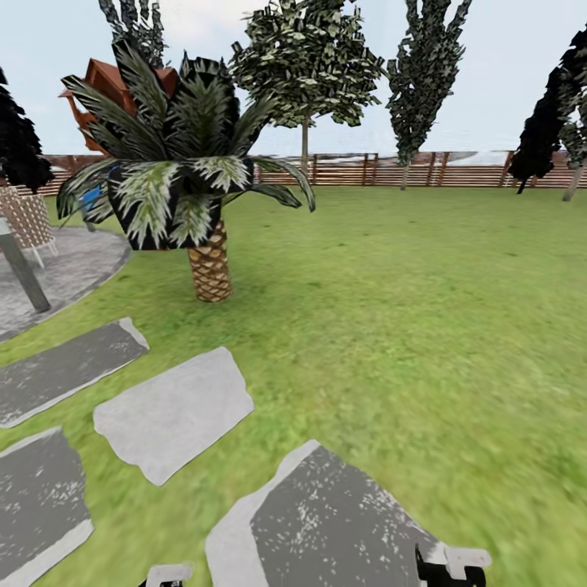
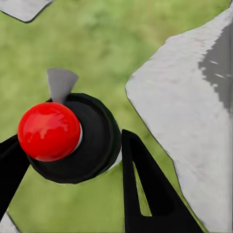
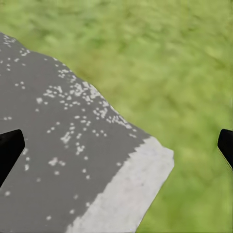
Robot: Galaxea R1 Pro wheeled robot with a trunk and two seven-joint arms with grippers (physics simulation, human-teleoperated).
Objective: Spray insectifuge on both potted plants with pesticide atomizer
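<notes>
While the head view looks across the garden lawn (image 1: pixel 424 326), it shows a short palm (image 1: pixel 183 179) at the left, the brown slat fence (image 1: pixel 424 169) far behind with tall trees (image 1: pixel 306 57) before it, and grey stepping stones (image 1: pixel 175 424) near the robot. A part of the round paved patio (image 1: pixel 73 265) lies at the far left. The potted plants cannot be found in these pictures.

The left wrist view brings something else: between the black fingers (image 2: pixel 150 189) of the left gripper (image 2: pixel 68 170) sits the pesticide atomizer, a round black part with a glossy red ball (image 2: pixel 48 131); if the fingers grasp it, I cannot tell. The right gripper (image 3: pixel 116 148) has its fingers released and wide apart, over the edge of a speckled dark stone (image 3: pixel 63 160) beside grass.
</notes>
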